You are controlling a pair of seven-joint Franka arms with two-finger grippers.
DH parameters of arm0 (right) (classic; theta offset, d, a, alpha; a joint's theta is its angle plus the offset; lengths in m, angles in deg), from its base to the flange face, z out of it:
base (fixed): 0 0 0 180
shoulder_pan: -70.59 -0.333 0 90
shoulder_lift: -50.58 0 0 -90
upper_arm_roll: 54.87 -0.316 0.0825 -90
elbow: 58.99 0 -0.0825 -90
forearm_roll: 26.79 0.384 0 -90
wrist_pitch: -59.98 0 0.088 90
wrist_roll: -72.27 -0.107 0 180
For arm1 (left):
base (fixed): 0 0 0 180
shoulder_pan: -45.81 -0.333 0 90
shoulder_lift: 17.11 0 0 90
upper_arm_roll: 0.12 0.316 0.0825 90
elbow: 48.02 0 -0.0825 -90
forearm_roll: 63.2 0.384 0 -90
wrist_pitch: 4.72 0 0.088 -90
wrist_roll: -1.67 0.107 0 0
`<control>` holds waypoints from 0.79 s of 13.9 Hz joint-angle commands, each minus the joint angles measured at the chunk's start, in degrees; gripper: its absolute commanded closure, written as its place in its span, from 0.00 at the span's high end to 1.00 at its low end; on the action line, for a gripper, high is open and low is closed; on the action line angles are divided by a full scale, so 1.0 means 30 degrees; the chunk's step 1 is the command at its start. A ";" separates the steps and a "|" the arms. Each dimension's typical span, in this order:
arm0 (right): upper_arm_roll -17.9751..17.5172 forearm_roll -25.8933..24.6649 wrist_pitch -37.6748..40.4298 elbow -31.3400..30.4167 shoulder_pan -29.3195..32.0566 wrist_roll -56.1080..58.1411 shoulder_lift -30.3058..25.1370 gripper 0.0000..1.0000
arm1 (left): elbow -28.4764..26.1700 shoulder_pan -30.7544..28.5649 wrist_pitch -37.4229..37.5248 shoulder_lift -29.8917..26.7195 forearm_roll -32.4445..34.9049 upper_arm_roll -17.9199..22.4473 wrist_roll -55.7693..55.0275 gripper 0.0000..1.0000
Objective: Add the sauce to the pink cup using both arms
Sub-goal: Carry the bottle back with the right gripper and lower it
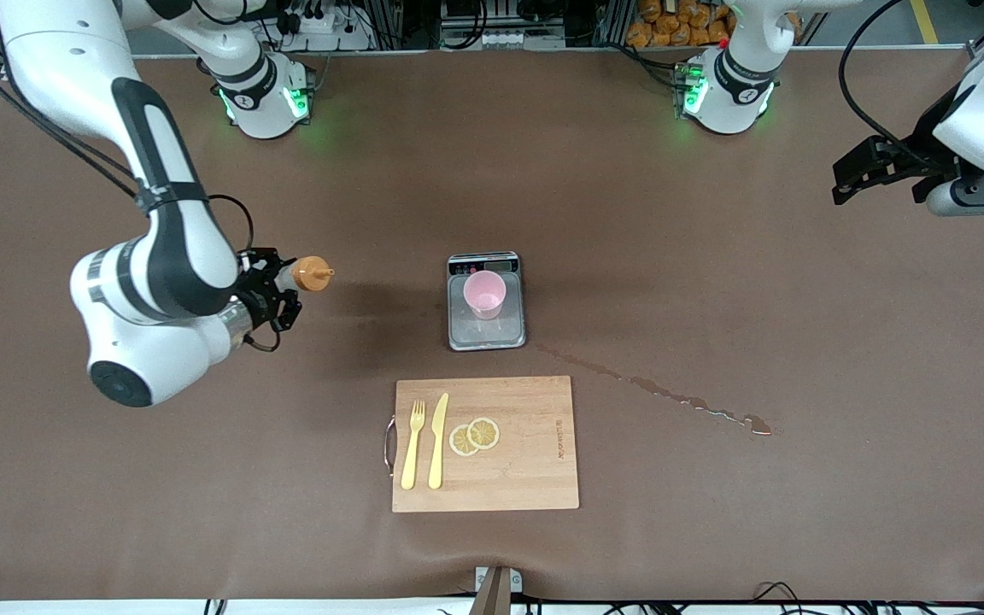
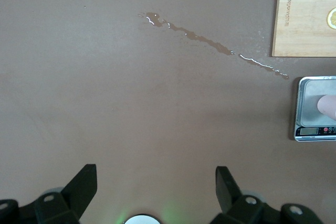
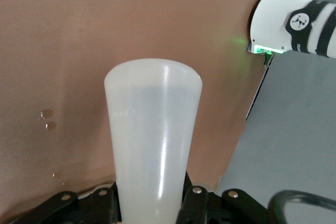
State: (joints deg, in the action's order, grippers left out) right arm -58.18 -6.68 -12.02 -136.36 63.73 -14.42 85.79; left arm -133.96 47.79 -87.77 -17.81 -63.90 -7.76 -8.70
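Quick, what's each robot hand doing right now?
Left gripper: open, empty, waiting over bare table.
Right gripper: shut on the bottle, held over the table toward the right arm's end.

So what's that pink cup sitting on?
The pink cup stands on a small grey scale, whose display strip shows above the cup. The part of the platform directly beneath the cup is hidden.

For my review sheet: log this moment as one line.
right gripper: shut on squeeze bottle, tipped sideways | left gripper: open, waiting | pink cup: on scale
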 commanded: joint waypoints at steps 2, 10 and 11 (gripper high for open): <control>-0.0216 0.1297 0.0358 -0.0341 0.1986 0.3398 -0.0283 0.33 | 0.0082 -0.0160 0.0263 -0.0207 -0.0323 -0.0059 -0.0206 1.00; -0.0187 0.1472 0.0417 -0.0839 0.5650 1.1309 0.1033 0.33 | 0.0112 -0.0160 0.0263 -0.0207 -0.0352 -0.0146 -0.0235 1.00; -0.0187 0.1676 0.0417 -0.0926 0.6147 1.2218 0.1297 0.33 | 0.0112 -0.0160 0.0263 -0.0207 -0.0323 -0.0147 -0.0235 1.00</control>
State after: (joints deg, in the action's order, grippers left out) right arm -57.83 -3.71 -11.75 -138.67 79.52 18.12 89.12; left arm -133.94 47.78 -87.77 -17.81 -63.90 -7.80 -8.70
